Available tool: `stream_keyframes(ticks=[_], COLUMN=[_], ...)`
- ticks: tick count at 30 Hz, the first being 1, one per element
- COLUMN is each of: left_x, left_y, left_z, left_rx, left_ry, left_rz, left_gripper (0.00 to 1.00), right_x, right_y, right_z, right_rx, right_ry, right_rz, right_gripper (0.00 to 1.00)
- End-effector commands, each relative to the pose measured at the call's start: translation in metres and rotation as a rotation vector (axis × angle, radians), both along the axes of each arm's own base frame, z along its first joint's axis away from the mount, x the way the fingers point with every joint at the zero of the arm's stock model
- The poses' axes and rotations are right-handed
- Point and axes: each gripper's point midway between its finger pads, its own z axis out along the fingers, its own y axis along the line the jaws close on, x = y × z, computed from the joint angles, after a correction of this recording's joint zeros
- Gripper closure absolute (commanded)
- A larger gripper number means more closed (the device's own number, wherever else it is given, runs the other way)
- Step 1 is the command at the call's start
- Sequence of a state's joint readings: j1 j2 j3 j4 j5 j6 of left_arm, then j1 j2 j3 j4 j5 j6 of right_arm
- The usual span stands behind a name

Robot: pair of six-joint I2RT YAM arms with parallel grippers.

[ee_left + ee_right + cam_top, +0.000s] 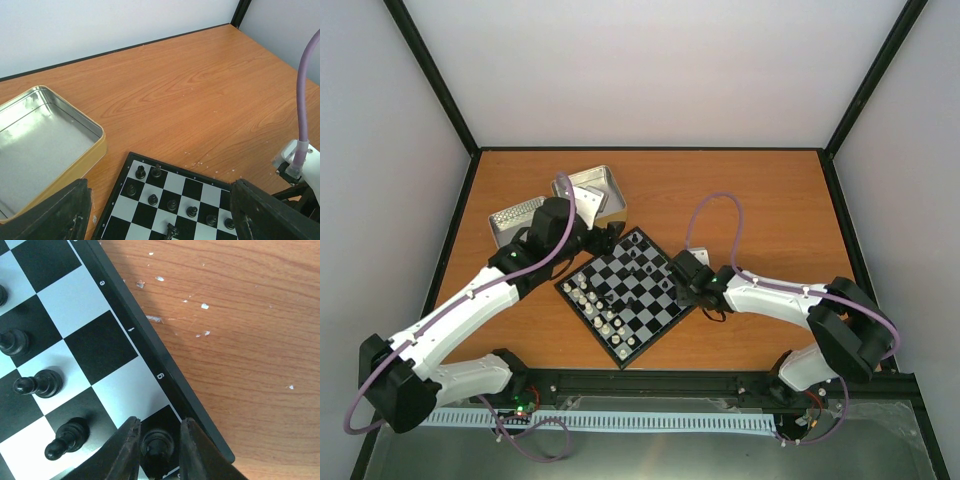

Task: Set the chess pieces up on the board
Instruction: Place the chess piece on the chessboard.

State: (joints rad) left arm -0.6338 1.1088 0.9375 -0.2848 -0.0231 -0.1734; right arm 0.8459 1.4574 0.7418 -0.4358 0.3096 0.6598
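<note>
Board (628,297) sits mid-frame in the top view on the wood table (760,200), turned diamond-wise. White pieces (592,303) line its lower-left side and black pieces (645,262) its upper-right side. Two silver tins (590,190) lie just above-left of the board, one w/ a gold-coloured outer wall filling the left of the L wrist view. L gripper (600,240) hangs over the board's upper-left edge. In its own cam the fingers (55,215) sit far apart at the lower corners, spread wide w/ nothing between them but the board corner and approx nine black pieces below. R gripper (675,283) is at the board's right edge, angled down. In the R wrist view, bottom centre, its fingers (122,450) flank one black piece (157,444) standing on a dark square by the rim near the letter g. There is a thin sliver of gap each side, so the grip looks loosened, not clenched. Four more black pieces (39,384) stand to the left of frame, one per square, apart from each other. Pale specks dot the table in the upper right of that view.
</note>
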Motion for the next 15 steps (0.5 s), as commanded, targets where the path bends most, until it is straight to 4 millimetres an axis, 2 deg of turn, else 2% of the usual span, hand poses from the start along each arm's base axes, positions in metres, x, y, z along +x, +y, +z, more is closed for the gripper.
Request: stream_keyframes(ticks=[1, 5, 11, 15], left_x=[0.003, 0.003, 0.003, 0.001], left_y=[-0.001, -0.002, -0.002, -0.001], left_z=[0.003, 0.003, 0.003, -0.002], left_rx=[-0.016, -0.016, -0.016, -0.016], left_ry=[-0.011, -0.009, -0.009, 0.012], left_rz=[0.005, 0.005, 0.003, 0.005], left_gripper=[0.23, 0.23, 0.23, 0.23], right_x=[0.005, 0.006, 0.003, 0.003], right_y=[0.004, 0.007, 0.004, 0.003], right_z=[0.015, 0.024, 0.022, 0.029], right_rx=[0.033, 0.059, 0.046, 0.056], right_ry=[-0.024, -0.029, -0.012, -0.02], right_rz=[-0.007, -0.005, -0.016, -0.023], right_gripper=[0.75, 0.73, 0.72, 0.72])
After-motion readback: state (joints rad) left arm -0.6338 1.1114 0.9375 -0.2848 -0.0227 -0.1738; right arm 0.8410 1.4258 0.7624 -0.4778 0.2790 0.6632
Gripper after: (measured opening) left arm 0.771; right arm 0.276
